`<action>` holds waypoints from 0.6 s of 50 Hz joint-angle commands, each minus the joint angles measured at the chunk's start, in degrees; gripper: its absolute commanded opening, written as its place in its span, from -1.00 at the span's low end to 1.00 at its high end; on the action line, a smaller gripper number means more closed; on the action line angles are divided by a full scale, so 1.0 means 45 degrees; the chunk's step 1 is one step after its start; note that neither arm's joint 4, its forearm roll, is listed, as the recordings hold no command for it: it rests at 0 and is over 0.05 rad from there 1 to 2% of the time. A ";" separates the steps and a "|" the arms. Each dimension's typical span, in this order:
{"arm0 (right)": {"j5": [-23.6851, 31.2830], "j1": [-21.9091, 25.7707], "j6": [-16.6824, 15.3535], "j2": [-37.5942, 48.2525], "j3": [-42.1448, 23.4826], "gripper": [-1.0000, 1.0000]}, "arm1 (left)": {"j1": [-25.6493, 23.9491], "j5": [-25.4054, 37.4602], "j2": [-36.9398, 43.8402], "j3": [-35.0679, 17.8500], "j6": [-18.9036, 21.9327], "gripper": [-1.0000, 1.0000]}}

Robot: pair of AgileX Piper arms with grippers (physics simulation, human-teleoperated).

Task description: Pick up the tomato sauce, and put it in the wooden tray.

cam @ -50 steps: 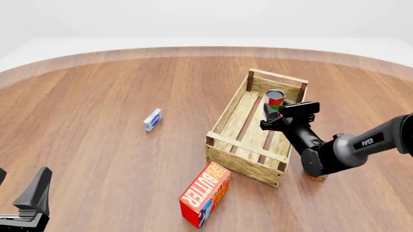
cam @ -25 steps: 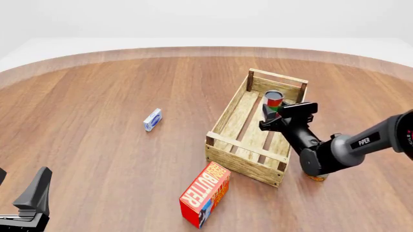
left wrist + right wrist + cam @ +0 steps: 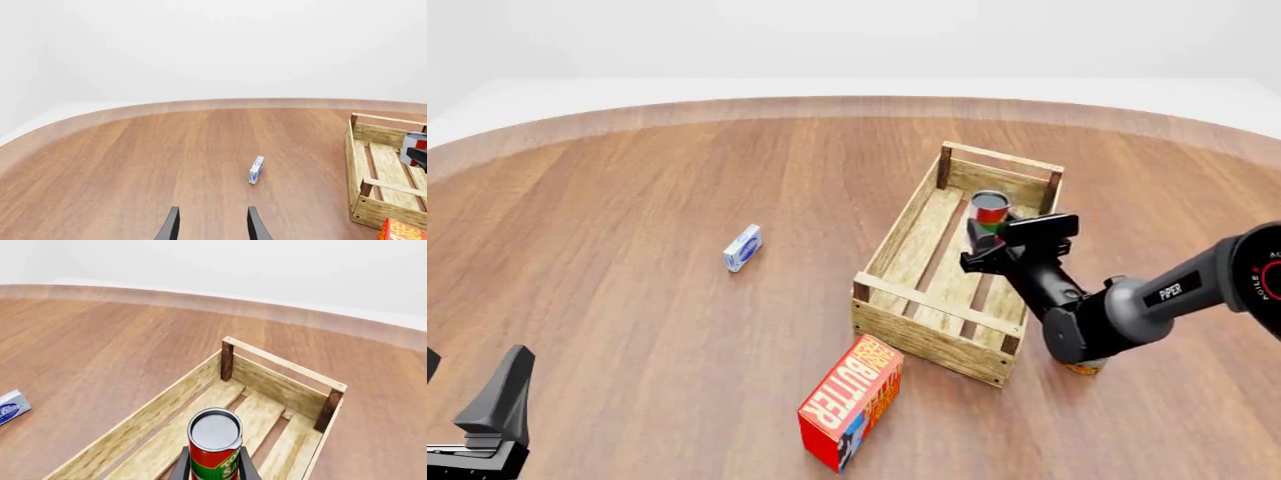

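One tomato sauce [image 3: 215, 445] clamped by right gripper [image 3: 212, 466] over wooden tray [image 3: 267, 365], base hidden, left gripper [image 3: 212, 225] wide.

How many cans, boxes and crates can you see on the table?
Cans: 2, the tomato sauce, held in the right gripper, and an orange-yellow can partly hidden behind the right arm
Boxes: 2, the butter box and the small blue box
Crates: 1, the wooden tray
Total: 5

Your work surface is a round wooden table [image 3: 627, 330] with a lighter rim. Resting directly on it: the wooden tray [image 3: 924, 335] right of centre, a red butter box [image 3: 850, 402] just beside its near corner, a small blue-white box [image 3: 742, 247] well apart to its left, and an orange-yellow can partly hidden behind the right arm.
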 commanded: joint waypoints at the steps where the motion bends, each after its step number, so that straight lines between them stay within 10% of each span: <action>1: 0.0105 0.0106 0.0085 0.0051 -0.0133 -1.00 | 0.0000 0.0000 0.0000 0.0000 0.0000 1.00; 2: 0.0059 0.0013 -0.0033 0.0015 -0.0119 1.00 | 0.0000 0.0000 0.0000 0.0000 0.0000 1.00; 30: 0.0540 -0.0029 -0.0294 -0.1682 0.0856 1.00 | 0.0000 0.0000 0.0000 0.0000 0.0000 1.00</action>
